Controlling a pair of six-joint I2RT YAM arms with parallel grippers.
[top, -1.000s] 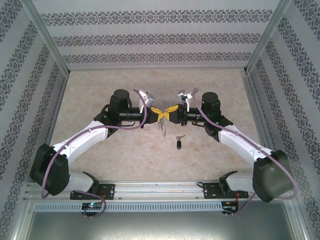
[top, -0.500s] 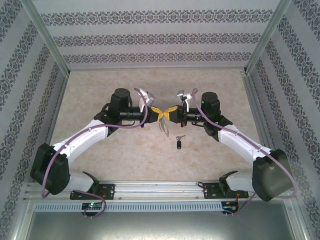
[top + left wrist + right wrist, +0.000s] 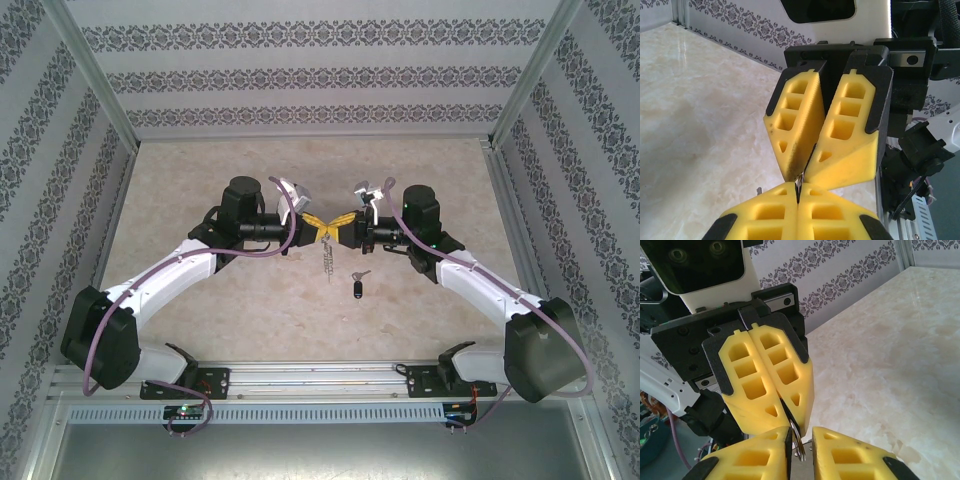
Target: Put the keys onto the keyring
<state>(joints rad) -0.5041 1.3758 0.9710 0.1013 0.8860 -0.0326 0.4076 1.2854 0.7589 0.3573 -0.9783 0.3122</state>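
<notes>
**Keyring pinched above the bench, key loose below**

My left claw (image 3: 317,225) is clamped hard on the keyring (image 3: 327,255). A short silvery chain of small links hangs straight down from the pinch. In the right wrist view, a thin wire ring of it shows just under those fingers.

My right claw (image 3: 339,220) meets the left tip to tip, its fingers slightly parted. The wire ring sits in that gap, and I cannot tell whether it touches either pad.

The key (image 3: 358,288) lies flat on the bench (image 3: 200,180), apart from both claws. It has a black oblong tag on its near side and a short silver blade that points right. It is far smaller than a claw.

Seen from above, the chain hangs just left of the key and slightly beyond it. Bare bench surrounds the key on every side. The patterned side walls and the near rail (image 3: 320,380) stand well apart from it.
</notes>
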